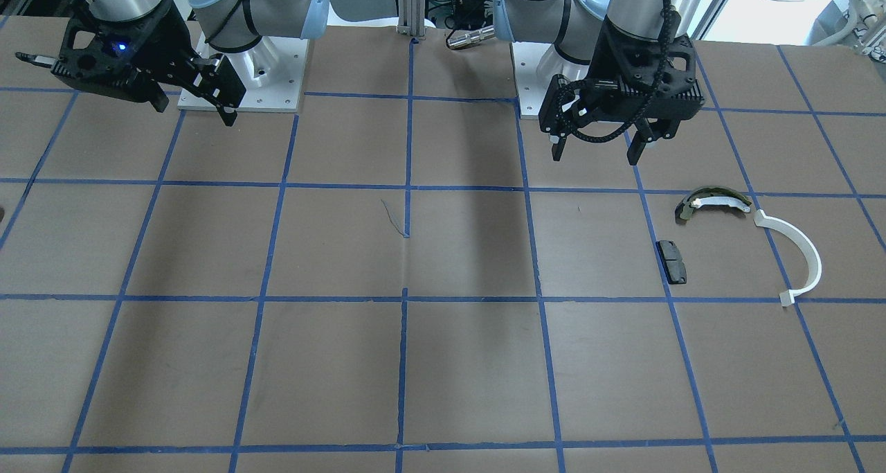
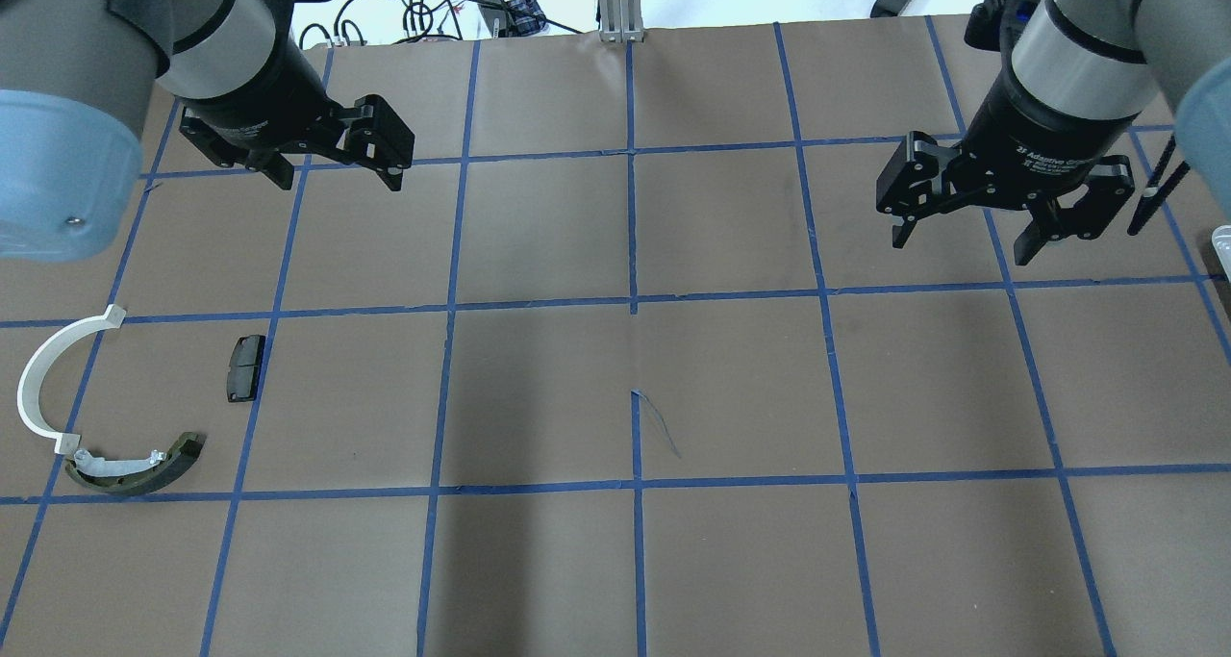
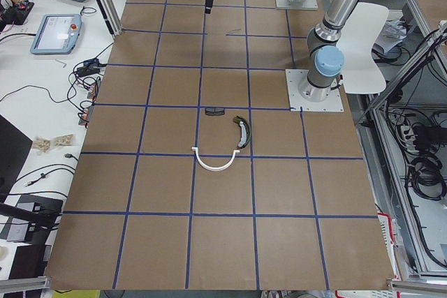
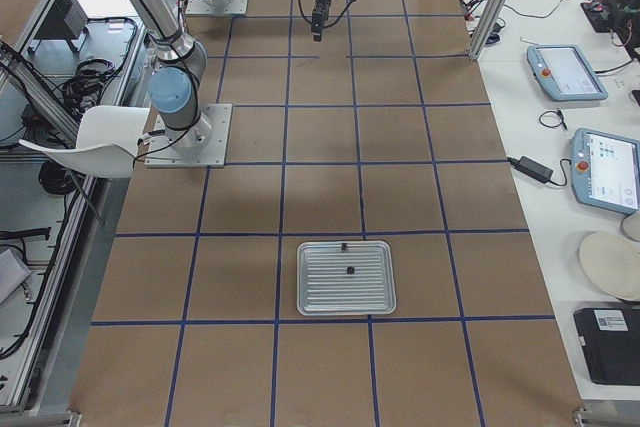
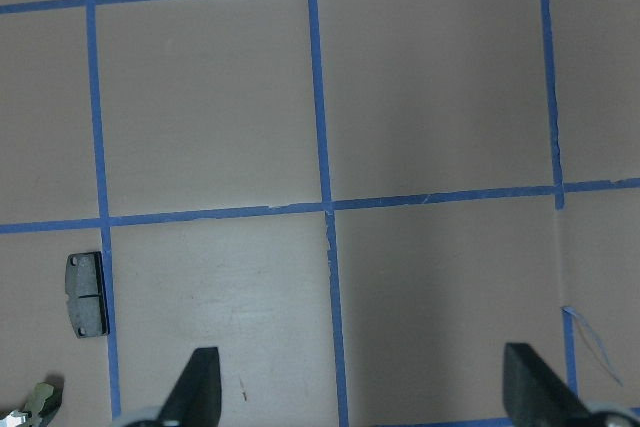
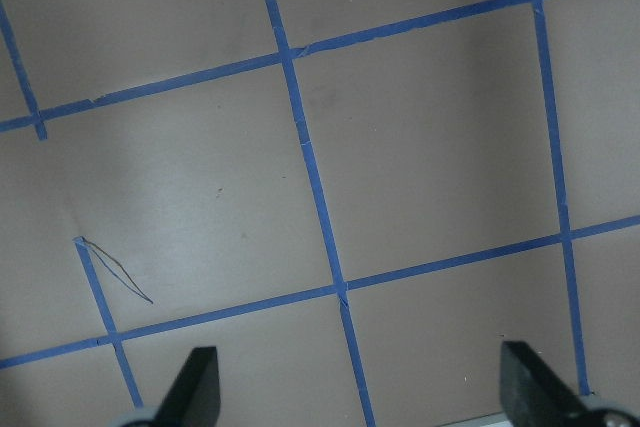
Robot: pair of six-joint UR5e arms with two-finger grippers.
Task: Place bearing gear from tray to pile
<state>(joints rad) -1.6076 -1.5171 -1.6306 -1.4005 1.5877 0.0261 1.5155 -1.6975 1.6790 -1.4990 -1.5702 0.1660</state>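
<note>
Both arms hang above the bench [image 2: 615,561] with nothing held. The left end effector [image 2: 339,178] has its fingers spread wide, and so does the right end effector [image 2: 960,245]; each wrist view shows the two fingertips far apart over bare paper.

The tray [image 4: 310,299] lies well apart from the right end effector, out on its outer side. On its ribbed floor sit a small dark part [image 4: 349,270] near the middle and a second dark part [image 4: 343,246] by the rim nearer that end effector. Both are too small to say which is the bearing gear.

The pile is near the left end effector, on its outer side and closer to the robot's base: a black pad [image 2: 245,366], an olive-and-white shoe [image 2: 135,465] and a white arc [image 2: 48,378], loosely grouped.

The pick looks not yet begun, and the risks seem these:
- Taking the wrong part, since the two look alike from here.
- A tiny part on ribs may slide along a groove as the fingers close, so they pinch nothing.
- Tray and pile lie at opposite ends — the carry probably means a long reach across or a hand-over, where a weak grip could drop the part short or the arms could crowd each other.
- A low release could knock the pad or shoe.
</note>
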